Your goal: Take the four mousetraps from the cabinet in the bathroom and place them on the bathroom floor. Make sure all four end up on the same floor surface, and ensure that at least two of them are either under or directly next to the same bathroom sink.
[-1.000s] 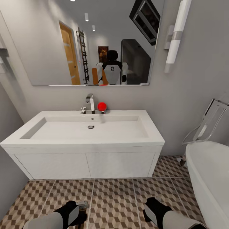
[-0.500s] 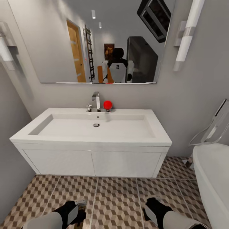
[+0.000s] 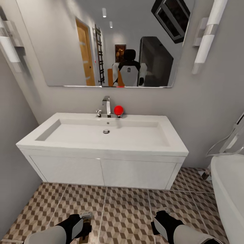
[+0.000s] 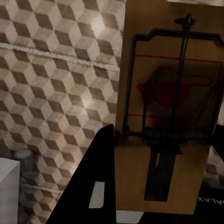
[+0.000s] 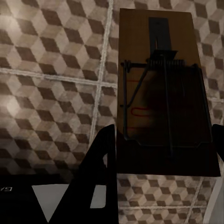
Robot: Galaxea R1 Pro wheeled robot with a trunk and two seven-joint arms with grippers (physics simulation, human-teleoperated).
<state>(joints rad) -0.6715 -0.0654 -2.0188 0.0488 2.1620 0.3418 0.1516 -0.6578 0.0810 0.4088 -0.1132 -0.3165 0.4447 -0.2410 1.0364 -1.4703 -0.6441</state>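
A: What is hard for you to see here?

B: In the head view your two arms are cut off by the near edge. The left gripper (image 3: 83,226) shows as a black shape with a small pale piece at its tip, and the right gripper (image 3: 159,222) likewise. The bathtub (image 3: 228,189) at the right is also cut by the edge, and what stands behind it against the wall is not clear.

A: Do the hands hold something?

B: Yes. In the left wrist view a mousetrap (image 4: 168,116) sits between the black fingers (image 4: 93,186) of your left gripper, which is closed on it. You see its wooden board, the wire bar and the spring. In the right wrist view a second mousetrap (image 5: 163,93) is clamped in the same way by the right gripper, one black finger (image 5: 100,172) beside its board. The far finger of each gripper is mostly hidden by the board.

A: And the containers?

B: The sink (image 3: 105,134) is wide, white and fixed to the wall. Its basin holds nothing but the drain. A chrome tap (image 3: 106,106) stands at its far rim, with a red ball (image 3: 118,110) just right of it. The white doors under it are shut.

A: The room?

B: The bathroom floor (image 3: 125,210) has tiles with a cube pattern and pale grout. Both traps hang above it, near the sink front. A mirror (image 3: 112,44) above the sink shows your robot's reflection, and a wall lamp (image 3: 206,37) is at the mirror's right side.
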